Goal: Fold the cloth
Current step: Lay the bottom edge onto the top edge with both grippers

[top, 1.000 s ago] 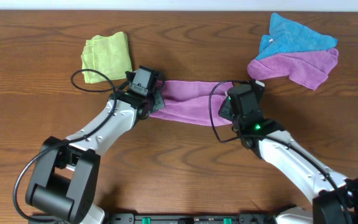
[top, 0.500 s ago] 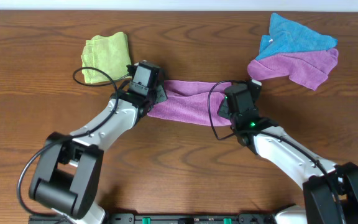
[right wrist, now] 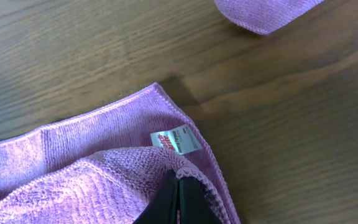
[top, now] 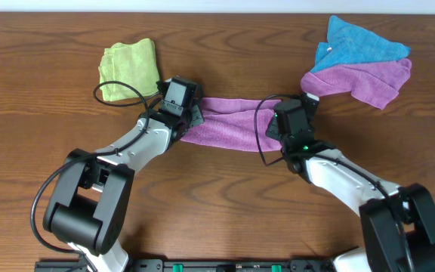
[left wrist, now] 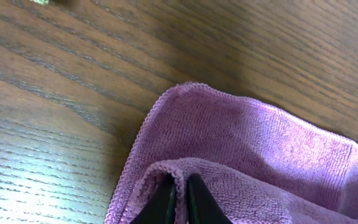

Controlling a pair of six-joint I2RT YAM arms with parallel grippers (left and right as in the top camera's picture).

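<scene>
Purple cloth [top: 232, 125] w/ white label, stretched long, both ends lifted.

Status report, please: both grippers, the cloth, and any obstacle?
Left gripper and right gripper both shut on the cloth, one end each. Cloth folded over into a band, white label at right end. Rumpled purple cloth close by, not touching.

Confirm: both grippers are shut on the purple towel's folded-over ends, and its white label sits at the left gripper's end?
Wrong on the label. The white label sits at the end held by the right gripper, as the right wrist view shows. The left wrist view shows no label near the left gripper. Both grippers are shut on the purple towel's folded-over ends.
</scene>
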